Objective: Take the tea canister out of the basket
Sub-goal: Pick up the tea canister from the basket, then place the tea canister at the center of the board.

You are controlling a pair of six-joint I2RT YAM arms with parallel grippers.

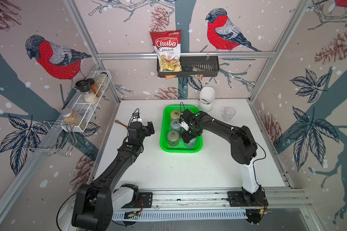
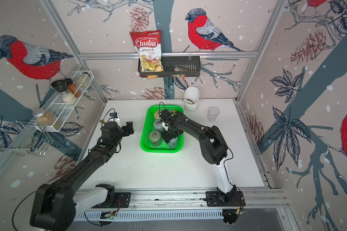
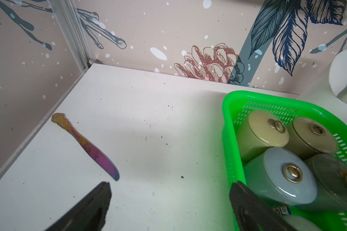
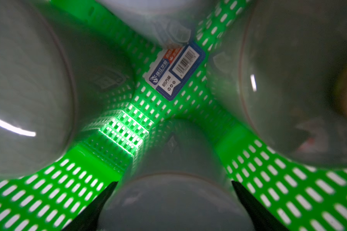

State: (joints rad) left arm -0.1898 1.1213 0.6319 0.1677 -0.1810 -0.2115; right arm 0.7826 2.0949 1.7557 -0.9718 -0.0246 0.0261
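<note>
Only the wrist view shows right gripper clamping 1 tea canister, basket beneath; left gripper gapes.

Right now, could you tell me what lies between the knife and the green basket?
Only bare, speckled table separates knife and basket in the left wrist view; in both top views the left gripper hangs above it.
</note>
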